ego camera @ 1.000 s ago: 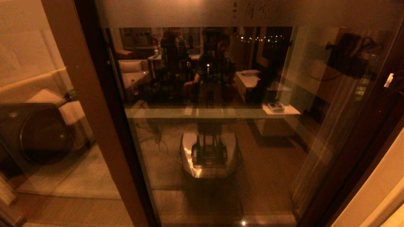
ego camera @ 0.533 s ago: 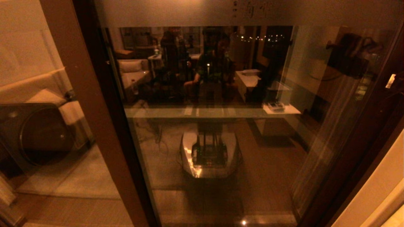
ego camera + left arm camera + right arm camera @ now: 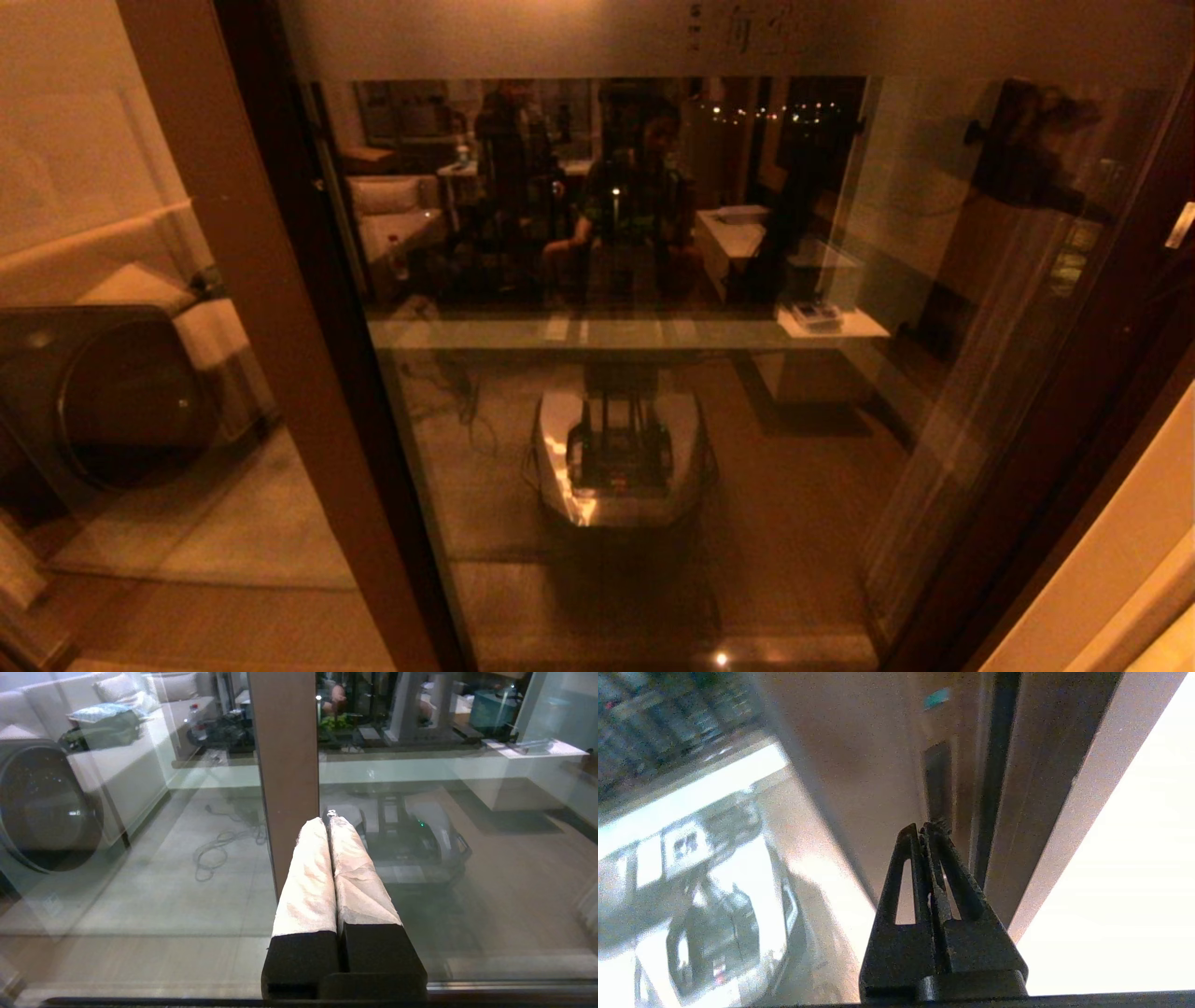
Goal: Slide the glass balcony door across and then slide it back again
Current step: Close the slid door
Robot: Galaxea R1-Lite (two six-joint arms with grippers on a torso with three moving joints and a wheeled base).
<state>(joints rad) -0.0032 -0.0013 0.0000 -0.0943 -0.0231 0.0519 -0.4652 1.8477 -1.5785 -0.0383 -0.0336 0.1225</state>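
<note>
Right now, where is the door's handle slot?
In the right wrist view, the handle slot sits on the door's brown stile, just past the tips of the shut right claw, beside the dark frame edge.

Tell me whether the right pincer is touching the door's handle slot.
Cannot tell. In the right wrist view the shut right pincer overlaps the handle slot's lower end, but depth is unclear.
</note>
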